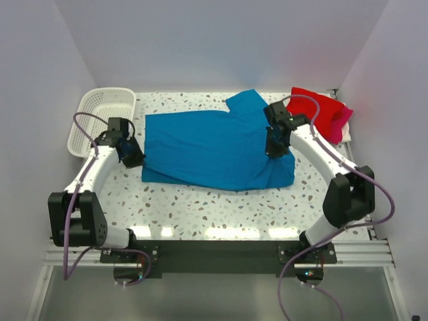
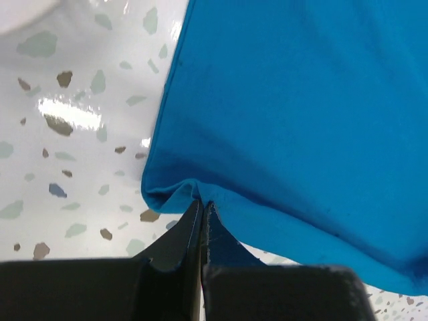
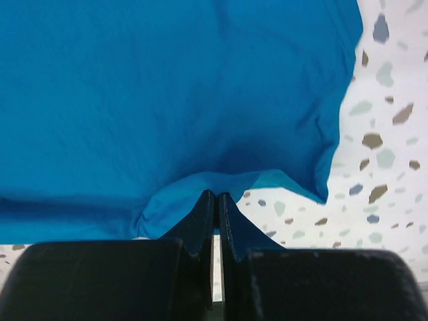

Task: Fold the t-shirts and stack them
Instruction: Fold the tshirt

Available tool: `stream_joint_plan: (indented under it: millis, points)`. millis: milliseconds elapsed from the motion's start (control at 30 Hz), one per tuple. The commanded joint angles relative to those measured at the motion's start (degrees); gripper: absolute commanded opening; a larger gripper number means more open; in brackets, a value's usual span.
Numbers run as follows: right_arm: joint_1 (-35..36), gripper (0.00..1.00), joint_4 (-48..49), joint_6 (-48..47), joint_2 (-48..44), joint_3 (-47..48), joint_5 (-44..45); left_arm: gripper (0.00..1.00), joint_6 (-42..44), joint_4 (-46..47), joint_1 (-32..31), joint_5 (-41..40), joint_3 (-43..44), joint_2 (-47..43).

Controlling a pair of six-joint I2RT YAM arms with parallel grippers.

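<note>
The bright blue t-shirt [image 1: 214, 147] lies spread and partly folded across the middle of the table. My left gripper [image 1: 132, 158] is shut on its left edge; in the left wrist view the cloth [image 2: 294, 114] bunches at the closed fingertips [image 2: 201, 204]. My right gripper [image 1: 275, 151] is shut on the shirt's right part; in the right wrist view the blue cloth [image 3: 167, 93] puckers at the closed tips [image 3: 216, 195]. The red t-shirt [image 1: 314, 107] and the magenta-pink t-shirt [image 1: 340, 119] lie heaped at the back right corner.
A white plastic mesh basket [image 1: 100, 120] stands at the back left, just behind my left arm. The speckled tabletop [image 1: 214, 207] shows in front of the blue shirt. White walls close in the back and both sides.
</note>
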Motion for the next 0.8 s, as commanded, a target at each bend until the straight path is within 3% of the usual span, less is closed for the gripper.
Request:
stream_joint_plan:
  millis: [0, 433, 767]
  points:
    - [-1.8, 0.0, 2.86, -4.31, 4.97, 7.21, -1.37, 0.0, 4.03, 3.73, 1.66, 3.07, 4.32, 3.36]
    - [-4.89, 0.0, -0.82, -9.5, 23.7, 29.97, -1.29, 0.0, 8.78, 6.37, 5.79, 8.44, 11.62, 17.68]
    - [-5.41, 0.0, -2.14, -10.65, 30.39, 36.58, -1.11, 0.0, 9.93, 6.63, 7.55, 9.93, 14.26, 22.09]
